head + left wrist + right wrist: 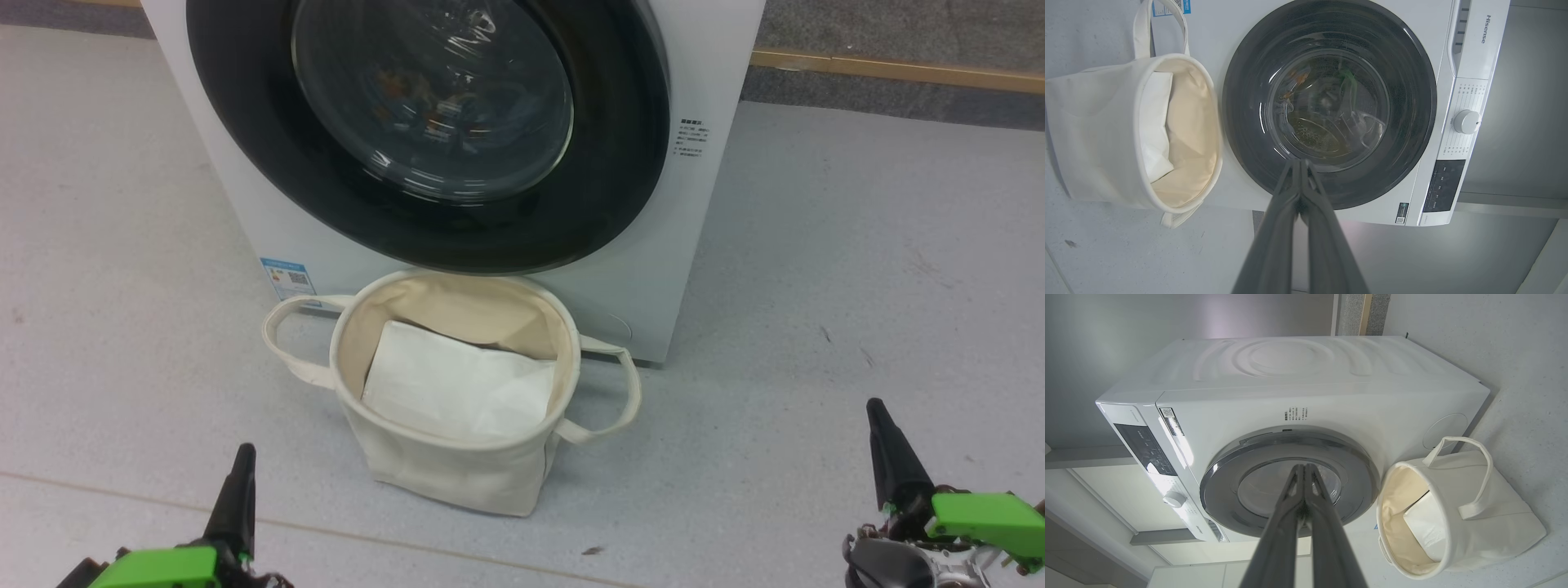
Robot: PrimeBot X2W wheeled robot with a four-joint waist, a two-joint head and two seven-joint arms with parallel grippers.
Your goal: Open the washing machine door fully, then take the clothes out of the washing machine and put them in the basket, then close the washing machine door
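Holdings, largest first:

1. Floor: pale grey and speckled, bearing everything below.

2. The washing machine: white front-loader standing square ahead of the robot. In the left wrist view a control panel and knob sit to the right of the door. A small blue label is at the lower corner.

3. The washing machine door: glossy black rim with a bulging glass centre. It lies flush against the cabinet with no gap showing, so it is judged shut. Step one, opening it fully, is not yet begun.

4. The basket: cream canvas tub with two looped handles, upright on the floor just in front of the machine and below the door. It holds none of the task garments.

5. White folded sheet: lying slanted inside the basket; not part of the load to be moved.

6. The clothes: inside the drum, glimpsed through the glass as orange and bluish patches. Their number and shape cannot be told.

7. Left gripper: low at the near left, well apart from basket and door, its fingers pressed together on nothing. Its wrist view looks straight at the door glass.

8. Right gripper: low at the near right, likewise well back, its fingers together and empty, aimed towards the door from the side.

Status: nothing done. Opening the door, unloading the clothes and closing the door all remain. Both arms appear parked at rest
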